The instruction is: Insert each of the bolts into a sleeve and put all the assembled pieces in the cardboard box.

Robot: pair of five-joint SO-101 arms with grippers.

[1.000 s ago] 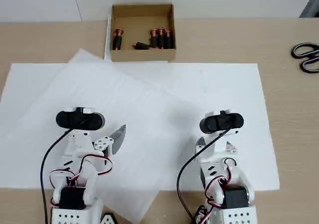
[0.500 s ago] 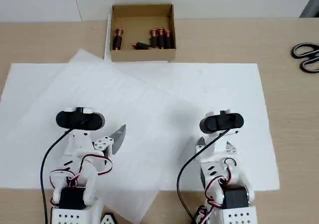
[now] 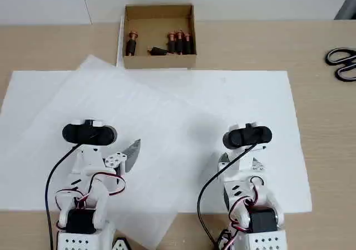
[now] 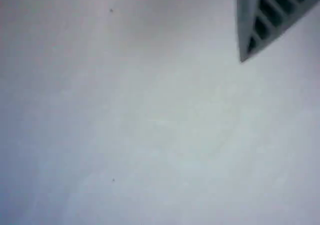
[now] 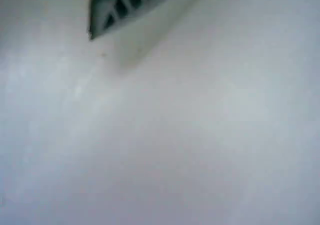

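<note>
Five pieces (image 3: 132, 43) lie in the cardboard box (image 3: 159, 61) at the far side of the wooden surface (image 3: 55, 44), well apart from both grippers. The left gripper (image 3: 132, 151) and right gripper (image 3: 223, 160) hang low over white sheets (image 3: 183, 111) spread before the box; how wide either stands cannot be told. Scissors (image 3: 341, 63) lie well right of the box.

Cardboard box (image 3: 159, 9) at upper centre holds five bolt-and-sleeve pieces (image 3: 179, 43). White sheets (image 3: 183, 111) cover the counter (image 3: 44, 44) below; two arms (image 3: 89, 166) at bottom, scissors (image 3: 342, 63) far right.
</note>
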